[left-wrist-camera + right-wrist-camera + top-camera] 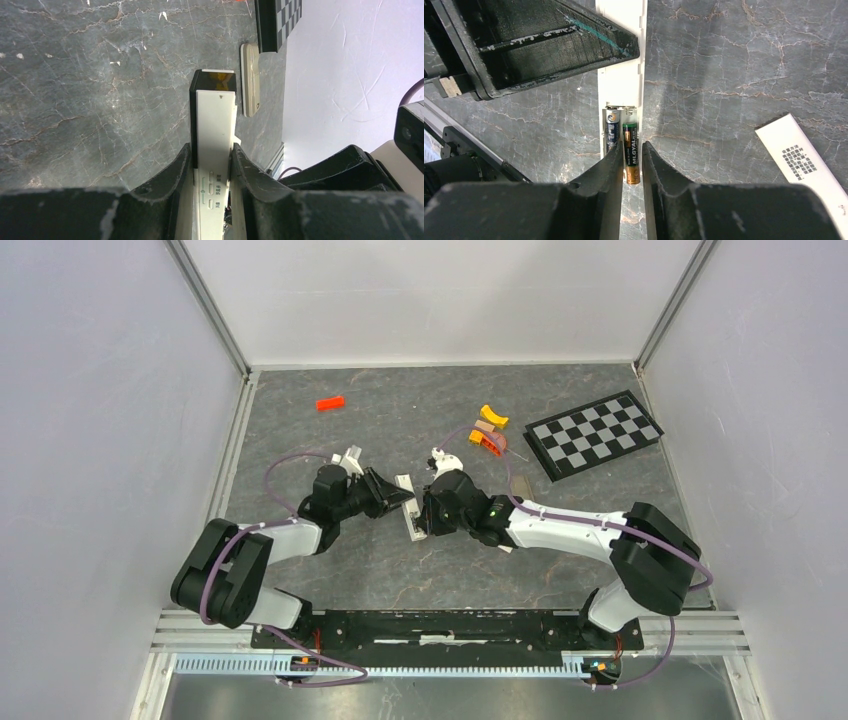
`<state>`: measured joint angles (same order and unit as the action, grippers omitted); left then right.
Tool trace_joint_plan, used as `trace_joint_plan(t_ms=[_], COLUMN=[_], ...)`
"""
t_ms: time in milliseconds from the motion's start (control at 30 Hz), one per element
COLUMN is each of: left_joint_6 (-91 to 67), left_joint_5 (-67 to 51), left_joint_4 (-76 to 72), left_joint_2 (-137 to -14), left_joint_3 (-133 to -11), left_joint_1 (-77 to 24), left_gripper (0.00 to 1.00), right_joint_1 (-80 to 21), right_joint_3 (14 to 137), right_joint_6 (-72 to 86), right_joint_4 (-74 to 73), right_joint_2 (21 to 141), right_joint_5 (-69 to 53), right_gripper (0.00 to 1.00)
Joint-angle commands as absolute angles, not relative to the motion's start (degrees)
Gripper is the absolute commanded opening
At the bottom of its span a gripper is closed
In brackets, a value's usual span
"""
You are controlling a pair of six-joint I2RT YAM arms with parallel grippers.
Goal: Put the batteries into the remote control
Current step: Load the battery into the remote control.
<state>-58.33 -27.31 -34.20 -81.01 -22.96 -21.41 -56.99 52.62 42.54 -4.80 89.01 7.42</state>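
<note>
Right fingers (612,170): open around a gold battery (631,150), one pad on each side of its lower half. The battery lies lengthwise over the right-hand slot of the open recess. Its green-and-black part points toward the metal contacts at the far end of the recess, and its gold end pokes back toward my wrist.

Second battery (612,131): dark blue, in the left-hand slot, just beside the gold one. My finger hides its near end.

Remote control (620,85): white and slim, running straight away from my right wrist with the recess facing that camera. It hangs above the desk.

Left fingers (181,167): clamped on the remote's two long edges. In the left wrist view there are small buttons with printed labels between my fingers. Beyond them is a plain white stretch, then a black end cap with an amber window.

From my right wrist, the left fingers show as a black wedge across the remote's far part.

Outward on the desk:
- A tan lid (250,80) lies flat, just beside the remote's black end and close to the checkerboard (595,433).
- A white slab (801,157) with printed lines lies apart, to the right of my right fingers.

From above, both arms meet mid-desk with the remote bridging them. The yellow and orange blocks (489,430) sit beyond my right wrist. A red block (330,402) lies well apart at the back left, and the checkerboard is at the back right.
</note>
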Motion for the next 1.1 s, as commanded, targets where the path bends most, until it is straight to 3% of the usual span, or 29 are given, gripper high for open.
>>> trace_joint_plan(t_ms=[0,333,667,1067], left_joint_6=[-62.6,-66.0,-71.6,-76.6], left_joint_5=[-29.4,-30.5,-28.9,-28.9], left_joint_4=[-38.5,-38.2,-38.2,-38.9], left_joint_2=[-79.3,-78.9,-74.9,-72.1], left_joint_3=[-23.0,-23.2,-22.2,-22.5], left_joint_1=[-21.7,-21.6,-21.6,-21.6], left_gripper=[0.02,0.02,0.02,0.02], right_joint_1=[-57.0,-56.7,-54.9,-53.9], right_joint_3=[53.1,52.1,50.5,47.0], right_joint_6=[41.8,43.1,46.9,50.6], right_joint_4=[-3.8,-3.5,-1.0,4.2], right_joint_2=[89.1,87.3,82.2,73.7], right_joint_5=[6.9,6.7,4.1,2.0], right_gripper=[0.26,0.31,0.43,0.64])
